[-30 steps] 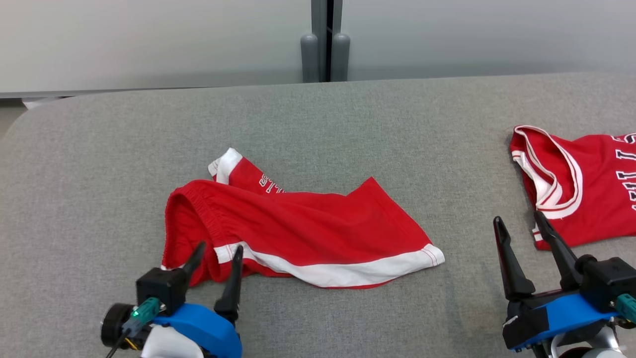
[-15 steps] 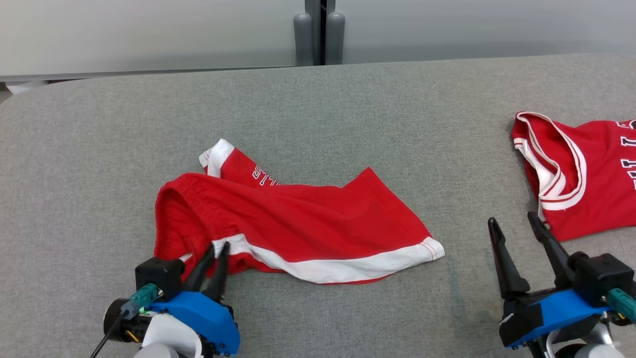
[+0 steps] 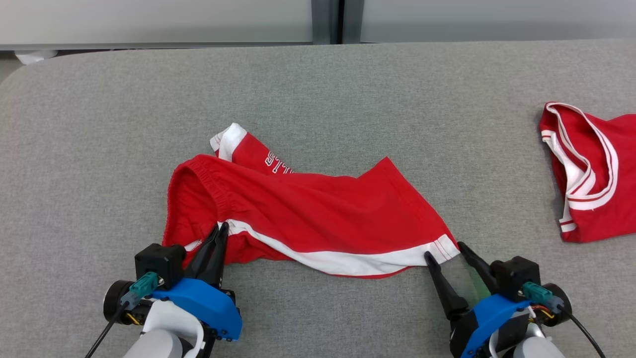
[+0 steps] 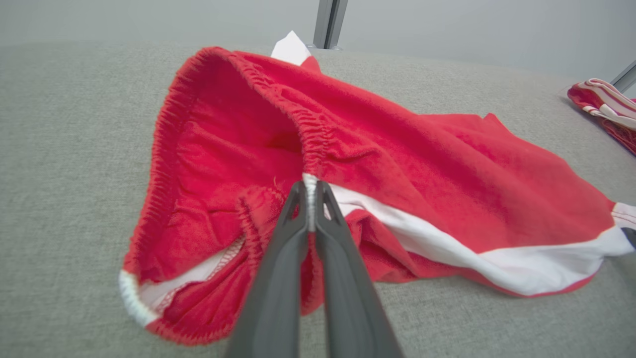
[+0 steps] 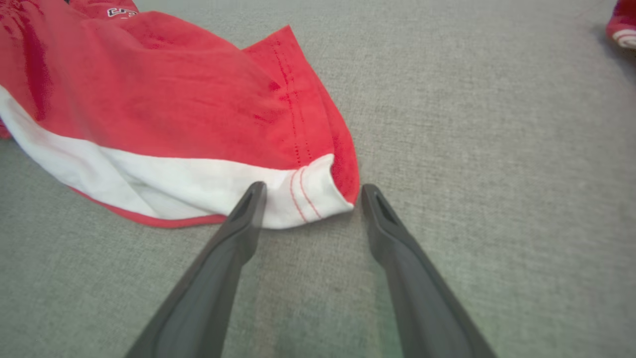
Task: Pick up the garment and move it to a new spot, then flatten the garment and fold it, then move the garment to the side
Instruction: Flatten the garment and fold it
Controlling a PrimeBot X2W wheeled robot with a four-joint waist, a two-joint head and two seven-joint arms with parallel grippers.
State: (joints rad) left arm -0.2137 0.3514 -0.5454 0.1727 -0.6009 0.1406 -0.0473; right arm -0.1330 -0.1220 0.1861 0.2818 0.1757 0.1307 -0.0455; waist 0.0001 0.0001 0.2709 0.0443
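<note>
Left tool (image 4: 310, 191) pinching red shorts (image 4: 397, 174)

My left gripper (image 3: 221, 227) and right gripper (image 3: 444, 250), long dark fingers (image 3: 442, 286), blue housings (teal plugs, black cables), pale forearms.

Left end effector (image 3: 220, 228) lower left, fingers clamped together on red shorts (image 3: 318, 209). Right end effector (image 3: 444, 250) lower right, fingers spread wide, pointing forward.

Red shorts (image 3: 308, 209): soft matt cloth; grey table cover (image 3: 99, 124): coarse woven fabric.
</note>
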